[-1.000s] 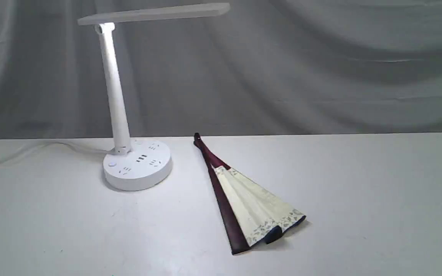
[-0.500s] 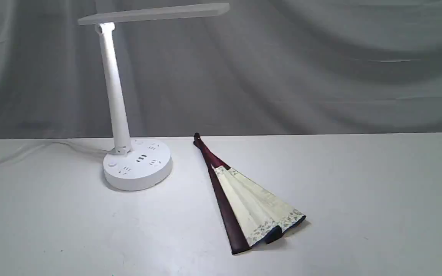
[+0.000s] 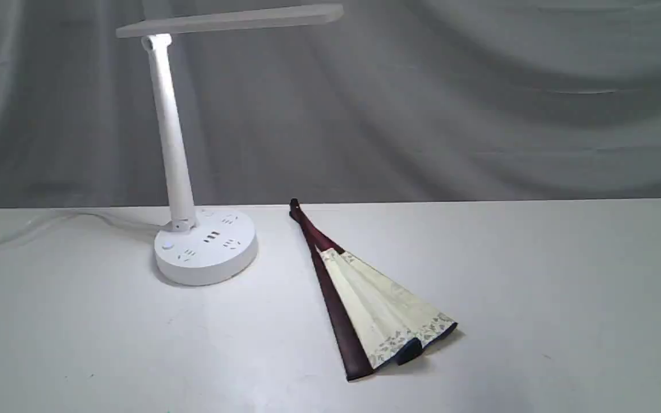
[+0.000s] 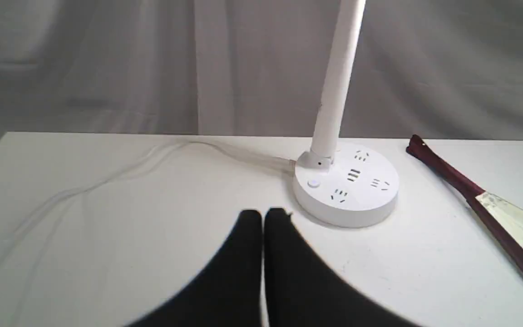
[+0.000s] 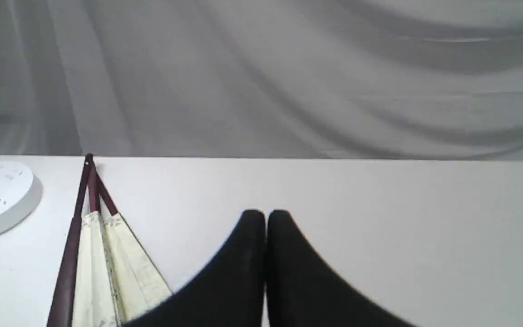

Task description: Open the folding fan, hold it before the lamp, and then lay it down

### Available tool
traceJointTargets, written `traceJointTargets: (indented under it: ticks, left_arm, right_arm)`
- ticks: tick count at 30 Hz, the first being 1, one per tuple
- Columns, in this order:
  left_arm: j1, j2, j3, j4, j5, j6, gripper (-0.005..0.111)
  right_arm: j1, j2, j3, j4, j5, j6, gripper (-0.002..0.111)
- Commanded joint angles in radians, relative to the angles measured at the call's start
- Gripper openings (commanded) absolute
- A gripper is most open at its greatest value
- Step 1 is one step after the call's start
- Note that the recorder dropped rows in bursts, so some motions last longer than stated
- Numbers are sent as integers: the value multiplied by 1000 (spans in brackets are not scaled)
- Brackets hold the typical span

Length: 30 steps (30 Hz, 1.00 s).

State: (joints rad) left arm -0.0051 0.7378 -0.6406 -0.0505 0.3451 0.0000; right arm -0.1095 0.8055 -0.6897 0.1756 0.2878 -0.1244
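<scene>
The folding fan (image 3: 373,307) lies on the white table, partly spread, its maroon pivot end toward the back and its cream pleats fanned toward the front right. To its left stands the white lamp (image 3: 172,149) on its round base (image 3: 205,245), bar head overhead. Neither arm shows in the exterior view. In the left wrist view my left gripper (image 4: 263,213) is shut and empty, just short of the lamp base (image 4: 347,190), with the fan (image 4: 484,204) off to one side. In the right wrist view my right gripper (image 5: 266,213) is shut and empty beside the fan (image 5: 102,245).
The lamp's white cable (image 4: 120,170) trails across the table (image 3: 537,287) from the base toward the left edge. A grey draped curtain (image 3: 479,103) hangs behind the table's back edge.
</scene>
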Motion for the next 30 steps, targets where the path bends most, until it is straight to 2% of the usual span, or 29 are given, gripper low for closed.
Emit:
traceJointTargets:
  ticks: [1,5,10,14,20,23,27,30]
  left_arm:
    - [-6,86,-2,-18,-48,0,0]
    - [-6,174,-14,-21,-29,0,0]
    - [-6,295,-110,-34,116,0,0]
    - [-6,359,-142,-84,133,28,0]
    - [-6,440,-145,-179,133,93,8]
    - [-6,468,-155,-233,150,159,14]
    - [-6,525,-235,-257,247,188,14]
    - [-17,555,-267,-280,278,199,14]
  right_arm:
    - [1,67,-5,-12,-21,-8,0]
    - [1,151,-8,-12,-21,-8,0]
    - [1,260,-78,-12,60,-8,0]
    - [1,354,-173,-12,175,-8,0]
    - [1,506,-251,-12,187,-88,1]
    - [3,564,-270,-3,198,-106,7]
    - [23,632,-271,8,196,-157,22]
    - [31,659,-271,26,194,-167,28]
